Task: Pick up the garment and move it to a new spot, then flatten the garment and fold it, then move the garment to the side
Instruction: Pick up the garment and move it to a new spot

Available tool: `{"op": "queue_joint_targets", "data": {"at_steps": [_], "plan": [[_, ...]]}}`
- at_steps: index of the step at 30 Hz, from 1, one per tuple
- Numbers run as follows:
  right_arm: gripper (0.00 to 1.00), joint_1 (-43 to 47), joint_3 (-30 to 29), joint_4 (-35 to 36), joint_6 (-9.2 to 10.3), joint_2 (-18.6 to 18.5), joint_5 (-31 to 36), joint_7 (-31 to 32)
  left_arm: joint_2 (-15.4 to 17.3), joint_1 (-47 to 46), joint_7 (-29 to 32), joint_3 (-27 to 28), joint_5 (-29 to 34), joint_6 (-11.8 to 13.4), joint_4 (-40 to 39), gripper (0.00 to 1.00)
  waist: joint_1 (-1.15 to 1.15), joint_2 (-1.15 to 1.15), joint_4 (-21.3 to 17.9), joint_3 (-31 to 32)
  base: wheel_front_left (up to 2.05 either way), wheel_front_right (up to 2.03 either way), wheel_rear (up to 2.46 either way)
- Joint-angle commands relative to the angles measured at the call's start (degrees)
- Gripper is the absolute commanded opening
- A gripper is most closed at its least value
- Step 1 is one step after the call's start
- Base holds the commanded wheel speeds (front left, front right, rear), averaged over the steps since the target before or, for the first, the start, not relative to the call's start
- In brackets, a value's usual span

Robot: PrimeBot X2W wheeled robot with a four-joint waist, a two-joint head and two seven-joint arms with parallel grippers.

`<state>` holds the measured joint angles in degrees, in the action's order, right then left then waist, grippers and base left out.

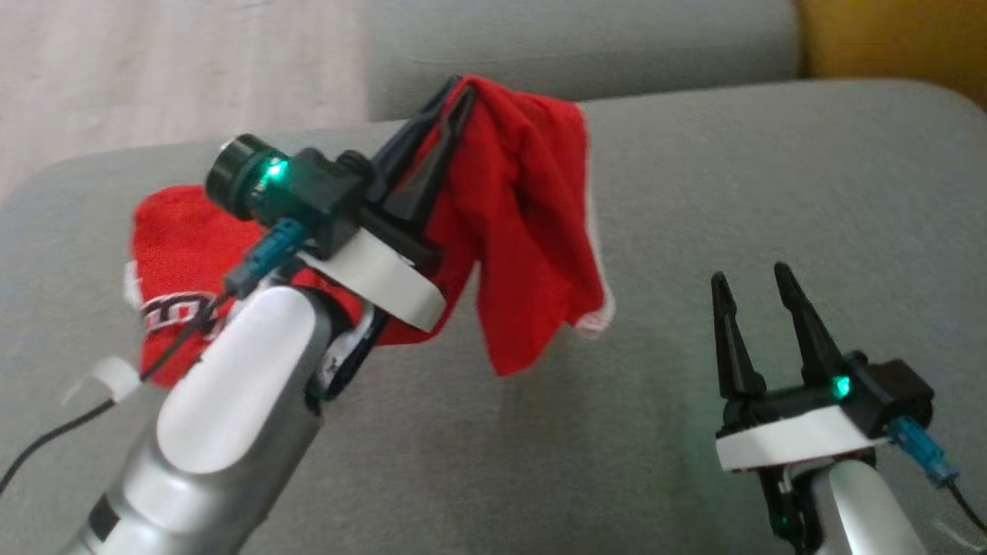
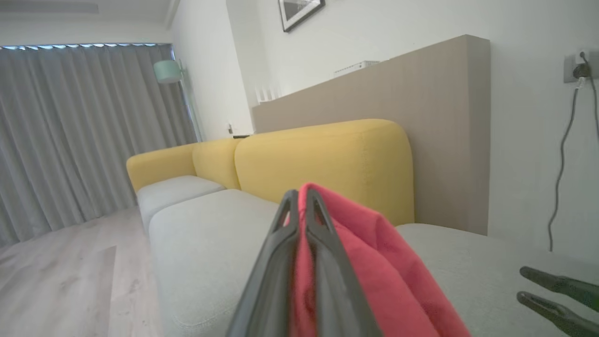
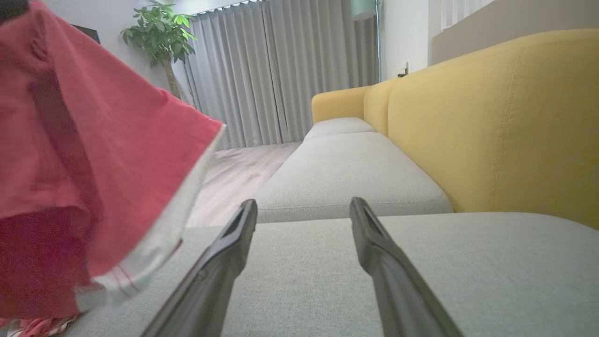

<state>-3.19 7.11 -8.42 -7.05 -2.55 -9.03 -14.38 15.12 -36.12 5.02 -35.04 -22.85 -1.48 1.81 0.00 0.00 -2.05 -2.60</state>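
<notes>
At the left gripper [image 1: 456,89], the jaws are pressed together on a fold of the red garment [image 1: 524,193], pinched near the fingertips and held above the grey cushion [image 1: 771,193]. Much of the cloth hangs from the grip, its white-trimmed edge toward the right. The remainder, bearing white lettering, lies bunched on the cushion beside the left forearm. Right gripper [image 1: 752,277] stands well apart at lower right, fingers spread, holding nothing, low over bare cushion. Yellow backrest [image 3: 491,126] runs beyond.

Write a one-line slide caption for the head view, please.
Left gripper pinches the red garment above the grey sofa cushion; right gripper stands open nearby.
</notes>
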Motion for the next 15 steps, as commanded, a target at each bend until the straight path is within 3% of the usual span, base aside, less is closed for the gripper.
{"op": "queue_joint_targets", "data": {"at_steps": [1, 8, 9, 10, 15], "plan": [[1.0, -3.3, 1.7, 2.6, -0.44, -0.3, -0.5, -0.6, 0.7, -3.7, 0.4, 1.9, 0.5, 0.3, -1.3, 0.0, 0.0, 0.0, -5.6, -2.8, 0.0, 0.0, 0.0], [1.0, -5.1, 3.9, 4.7, -0.44, -0.3, -2.7, -0.6, -1.9, -7.9, -0.5, -0.8, 1.7, -1.4, 7.1, 0.0, 0.0, 0.0, -14.6, -6.6, 0.0, 0.0, 0.0], [1.0, -5.2, 4.1, 4.7, -0.44, -0.3, -2.9, -0.6, -2.3, -9.0, -1.5, -1.0, 2.3, -1.5, 9.1, 0.35, 0.0, 0.0, -15.4, -6.9, 0.0, 0.0, 0.0], [1.0, -5.3, 4.4, 4.7, -0.44, -0.3, -3.1, -0.6, -2.5, -10.2, -2.8, -1.2, 3.1, -1.6, 11.2, 1.0, 0.0, 0.0, -16.2, -7.2, 0.0, 0.0, 0.0], [1.0, -5.1, 4.6, 5.0, -0.44, -0.3, -3.6, -0.6, -4.2, -14.7, -10.2, -0.4, 5.5, 0.0, 20.8, 1.0, 0.0, 0.0, -17.0, -7.5, 0.0, 0.0, 0.0]]}}
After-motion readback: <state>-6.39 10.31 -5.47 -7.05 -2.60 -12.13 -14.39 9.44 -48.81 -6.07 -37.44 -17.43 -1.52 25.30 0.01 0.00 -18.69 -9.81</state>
